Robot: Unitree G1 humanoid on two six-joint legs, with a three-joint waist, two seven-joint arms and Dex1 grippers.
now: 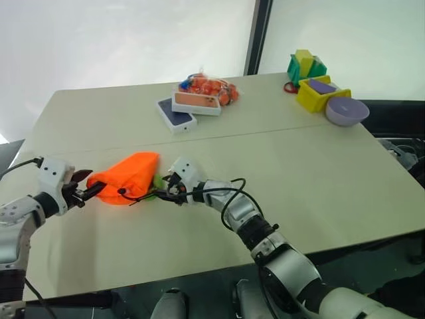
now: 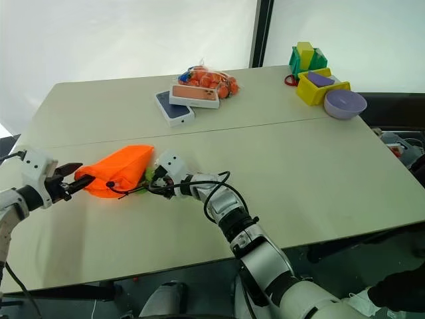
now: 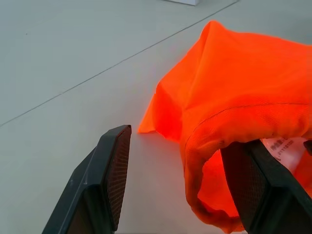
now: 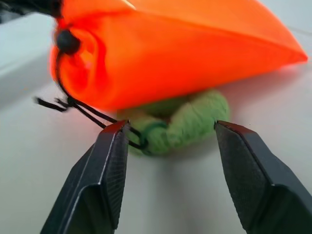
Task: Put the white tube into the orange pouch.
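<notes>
soft orange pouch on the worktop, rim hooked over one finger of the spread left hand, right hand open by the fuzzy lime-green loop, wrist view catches a printed white label inside

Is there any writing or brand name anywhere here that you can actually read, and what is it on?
No text here can be read.
A white label inside the mouth of the orange pouch: small dark print, too small to read.
Two flat boxes at the far side of the table: no lettering can be made out.
</notes>
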